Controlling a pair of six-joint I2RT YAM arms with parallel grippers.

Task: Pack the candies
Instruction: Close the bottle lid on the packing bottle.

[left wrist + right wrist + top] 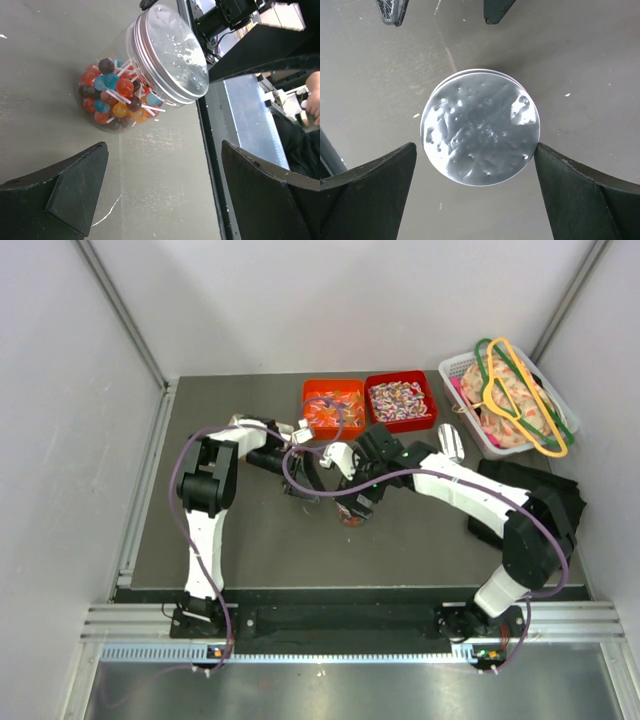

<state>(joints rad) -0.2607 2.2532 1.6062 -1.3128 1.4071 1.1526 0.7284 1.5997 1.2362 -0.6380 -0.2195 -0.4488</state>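
The left hand (163,146) stands wide with nothing between its fingers. It faces the clear plastic jar (120,50) from the side, near it but apart. The jar stands upright on the dark grey counter (50,50) between the two arms, filled with round lollipops (125,87) on white sticks, and its silver screw lid (480,127) is on. Directly above it hangs the right hand (475,148), also wide, with its fingers on either side of the lid. Nothing is clamped, though on the right the finger and the rim come very close.

The step in hand looks like work at the lid, but whether it is about to be gripped or has been let go cannot be told. A good grip would keep the right hand centred and low enough that its fingers meet the ribbed band rather than the flat top. It should close evenly and turn about the jar's own axis. The jar's wall looks smooth and round, so it will probably spin unless the left hand closes on the body below the lid, clear of the other fingers.

At the far edge sit a square orange plastic bin (334,383) and, touching its right side, a square red plastic bin (400,427). The twist-wrapped candies (398,398) lie in the red one, well apart from the jar.
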